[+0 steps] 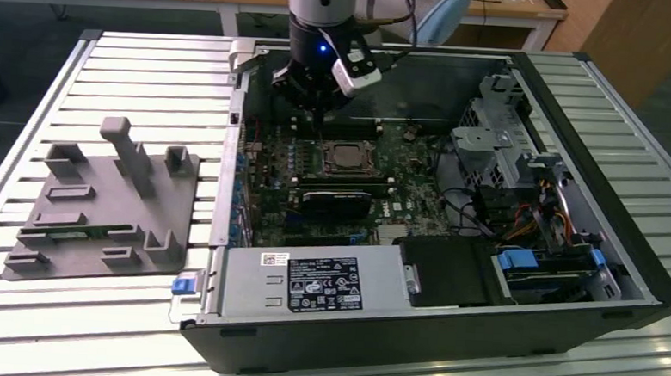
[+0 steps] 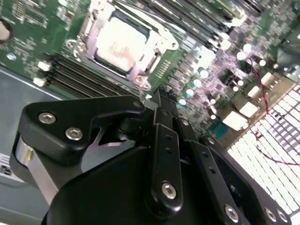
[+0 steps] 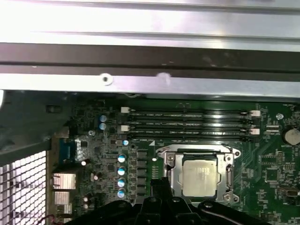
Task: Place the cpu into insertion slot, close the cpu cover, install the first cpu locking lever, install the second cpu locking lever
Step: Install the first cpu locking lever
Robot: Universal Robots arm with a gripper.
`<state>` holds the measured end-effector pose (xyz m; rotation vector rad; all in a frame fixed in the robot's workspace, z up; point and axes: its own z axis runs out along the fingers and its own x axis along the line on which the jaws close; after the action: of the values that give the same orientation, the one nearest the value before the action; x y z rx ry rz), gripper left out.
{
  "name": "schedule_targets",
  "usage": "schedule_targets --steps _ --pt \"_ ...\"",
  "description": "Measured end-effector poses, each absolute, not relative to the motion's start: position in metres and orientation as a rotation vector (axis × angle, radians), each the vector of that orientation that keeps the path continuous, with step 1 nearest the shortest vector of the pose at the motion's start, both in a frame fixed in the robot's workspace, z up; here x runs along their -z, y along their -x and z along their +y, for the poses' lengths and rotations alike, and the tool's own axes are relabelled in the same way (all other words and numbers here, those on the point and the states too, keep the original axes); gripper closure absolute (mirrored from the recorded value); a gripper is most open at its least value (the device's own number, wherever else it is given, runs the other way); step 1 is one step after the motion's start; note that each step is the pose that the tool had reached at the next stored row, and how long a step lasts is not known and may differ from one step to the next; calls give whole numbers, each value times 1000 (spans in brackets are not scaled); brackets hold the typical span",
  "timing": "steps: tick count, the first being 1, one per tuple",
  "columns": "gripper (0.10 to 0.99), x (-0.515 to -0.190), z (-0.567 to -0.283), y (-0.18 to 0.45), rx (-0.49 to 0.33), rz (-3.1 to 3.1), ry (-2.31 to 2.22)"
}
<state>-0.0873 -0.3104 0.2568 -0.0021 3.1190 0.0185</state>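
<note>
The cpu lies flat in the insertion slot, its pale face showing through the window of the cpu cover. That silvery cover lies down over the chip. My gripper hangs low inside the open case, just off the socket's corner on the exterior view's left and far side. In both wrist views its black fingertips are pressed together with nothing between them, a short way from the socket's rim.
Long black memory slots run beside the socket. A black cooler block sits nearer the camera, and a white-labelled power-supply box nearer still. A drive cage and cables fill the exterior view's right. A grey fixture plate lies outside the case.
</note>
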Motion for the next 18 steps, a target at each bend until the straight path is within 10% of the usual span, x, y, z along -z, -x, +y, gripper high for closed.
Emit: schedule_targets --steps 18 --pt "980 -255 -290 100 -19 3119 2"
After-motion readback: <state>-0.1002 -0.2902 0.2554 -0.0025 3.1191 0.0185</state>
